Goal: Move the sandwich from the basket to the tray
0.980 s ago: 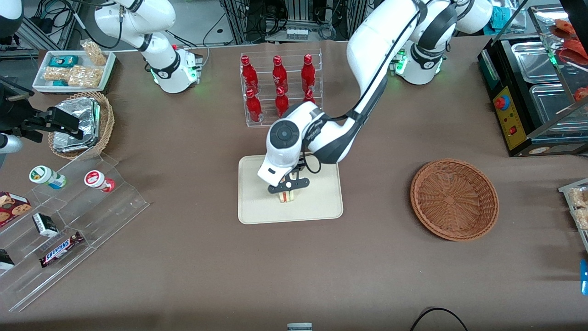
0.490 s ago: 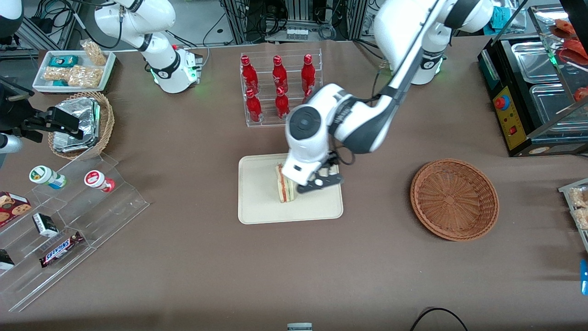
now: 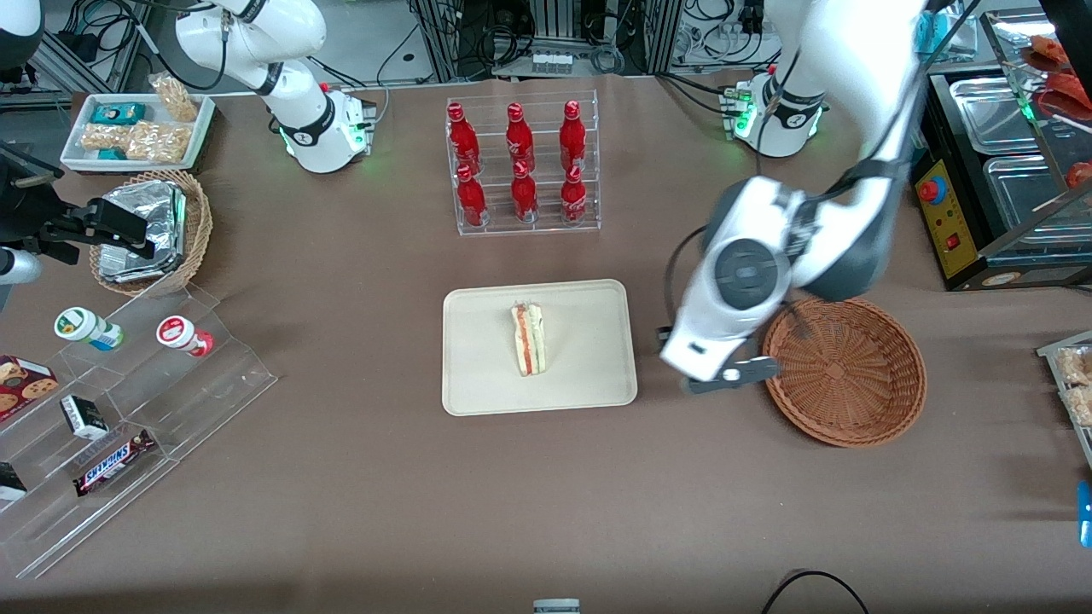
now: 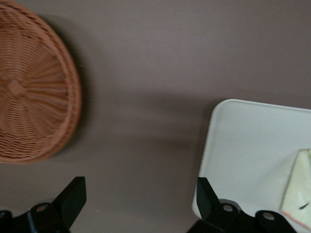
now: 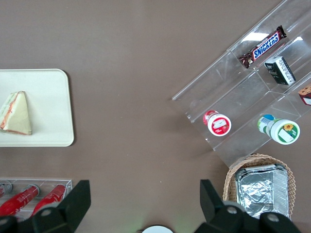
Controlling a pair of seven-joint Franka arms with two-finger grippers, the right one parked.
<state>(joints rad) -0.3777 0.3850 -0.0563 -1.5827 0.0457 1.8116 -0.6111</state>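
The sandwich (image 3: 529,338), a pale wedge with orange and green layers, lies alone near the middle of the cream tray (image 3: 478,379). The right wrist view also shows the sandwich (image 5: 15,115) on the tray (image 5: 48,97). The reddish-brown wicker basket (image 3: 845,371) holds nothing. My left gripper (image 3: 718,368) hangs over the bare table between tray and basket. In the left wrist view the gripper (image 4: 140,196) is open with only tabletop between its black fingers (image 4: 73,195). The basket (image 4: 29,92), a tray corner (image 4: 243,141) and a sandwich edge (image 4: 299,187) show there.
A clear rack of red bottles (image 3: 520,166) stands farther from the camera than the tray. Toward the parked arm's end are a tan basket of foil packets (image 3: 149,230), a white snack tray (image 3: 136,128) and a stepped acrylic shelf (image 3: 128,409). A black food warmer (image 3: 998,162) stands at the working arm's end.
The gripper let go of the sandwich, which stays on the tray. It then rose and swung away toward the basket, open and holding nothing.
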